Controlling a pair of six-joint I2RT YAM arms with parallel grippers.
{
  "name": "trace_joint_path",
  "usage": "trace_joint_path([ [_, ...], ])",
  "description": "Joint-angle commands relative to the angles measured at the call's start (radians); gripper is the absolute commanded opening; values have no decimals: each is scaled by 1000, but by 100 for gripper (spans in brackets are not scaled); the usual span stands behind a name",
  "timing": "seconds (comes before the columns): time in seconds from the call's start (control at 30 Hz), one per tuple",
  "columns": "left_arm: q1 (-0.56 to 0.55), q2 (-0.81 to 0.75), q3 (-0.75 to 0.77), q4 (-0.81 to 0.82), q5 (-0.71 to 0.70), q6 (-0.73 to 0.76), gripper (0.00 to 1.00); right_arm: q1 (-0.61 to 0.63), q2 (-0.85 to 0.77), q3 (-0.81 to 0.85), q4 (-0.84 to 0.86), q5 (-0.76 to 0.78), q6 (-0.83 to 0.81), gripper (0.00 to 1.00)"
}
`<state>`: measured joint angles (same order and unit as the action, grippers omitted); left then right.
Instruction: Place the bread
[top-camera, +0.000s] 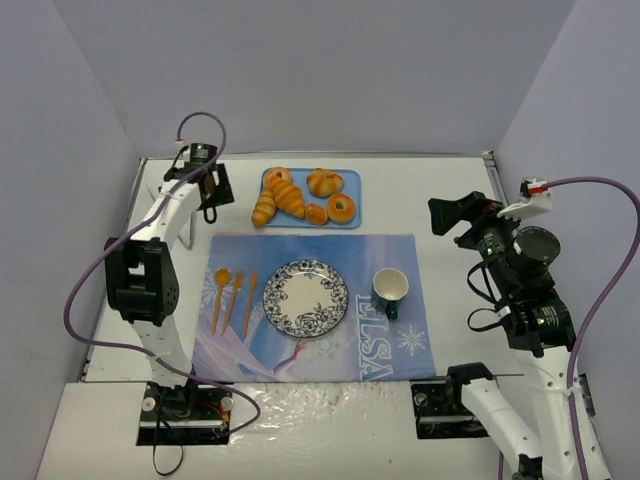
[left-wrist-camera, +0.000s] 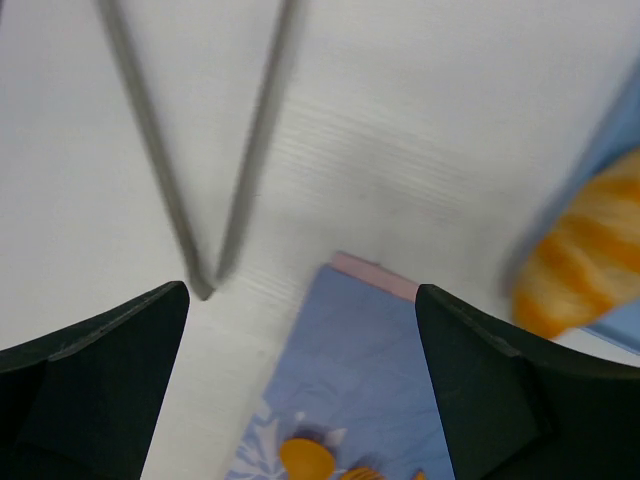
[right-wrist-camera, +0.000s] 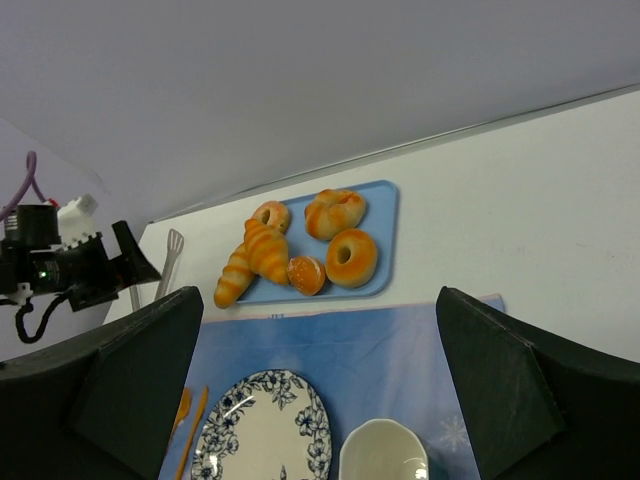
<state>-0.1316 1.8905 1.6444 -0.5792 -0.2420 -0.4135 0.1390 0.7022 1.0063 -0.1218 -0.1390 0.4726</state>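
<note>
Left pincer (left-wrist-camera: 300, 288), wide and empty, hangs just left of the tray (top-camera: 352, 216); bread (top-camera: 287, 197) lies on it, neither grasped nor placed.

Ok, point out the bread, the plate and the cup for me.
bread (top-camera: 288, 198), top view, its ridged middle.
plate (top-camera: 306, 298), top view, its bare centre.
cup (top-camera: 390, 285), top view, its white inside.

2 white arms (top-camera: 165, 212) — black joints (top-camera: 143, 280), purple cables (top-camera: 590, 181).
</note>
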Motion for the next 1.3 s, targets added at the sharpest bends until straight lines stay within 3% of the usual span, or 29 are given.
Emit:
trace_joint_path([
  [0.0,109,-105,-95,65,-52,-44,95,-1,12,-5,68,-14,5,100],
  [0.17,176,-113,-128,85,-74,-15,97,-1,17,-25,75,-23,3,100],
  [0.5,233,-21,-141,121,26,-14,97,1,24,-44,95,-43,7,100],
  [1.27,247,140,-54,132,102,2,97,-1,22,-59,99,-38,4,100],
])
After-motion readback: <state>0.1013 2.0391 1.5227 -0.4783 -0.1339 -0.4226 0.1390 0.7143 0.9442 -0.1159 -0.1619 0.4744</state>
